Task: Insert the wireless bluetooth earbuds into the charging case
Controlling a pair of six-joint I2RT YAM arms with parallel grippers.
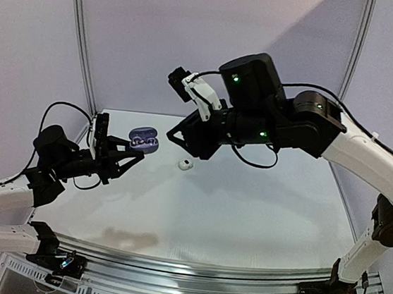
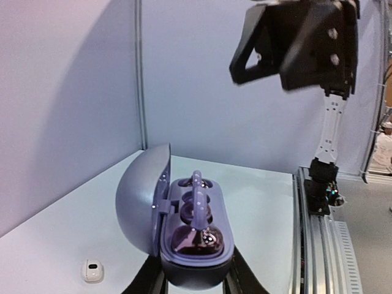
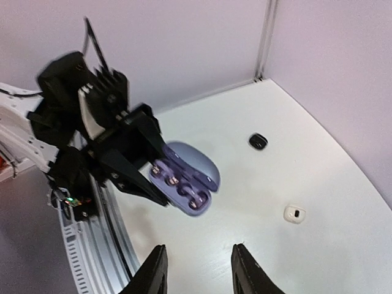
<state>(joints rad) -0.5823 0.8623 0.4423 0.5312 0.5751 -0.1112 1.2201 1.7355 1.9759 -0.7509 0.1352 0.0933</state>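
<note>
Insertion is judged complete. The left gripper point(image 2: 195, 286) clamps the open lilac plastic clamshell charging case point(image 2: 184, 257) from the side and holds it raised above the white table point(image 3: 331, 245). The case wells show glossy purple inserts point(image 2: 196, 239); these are the seated earbuds. One small white object point(image 3: 294, 214) and one small black object point(image 3: 258, 141) lie loose on the table, well apart. The right gripper point(image 3: 199, 257) stands part-open and empty, above the table and apart from the case.

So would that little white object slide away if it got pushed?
Probably: the white object looks tiny and smooth, lying loose on the glossy table. Likely light too. Its rounded edges might let it slip from pinching jaws.
</note>
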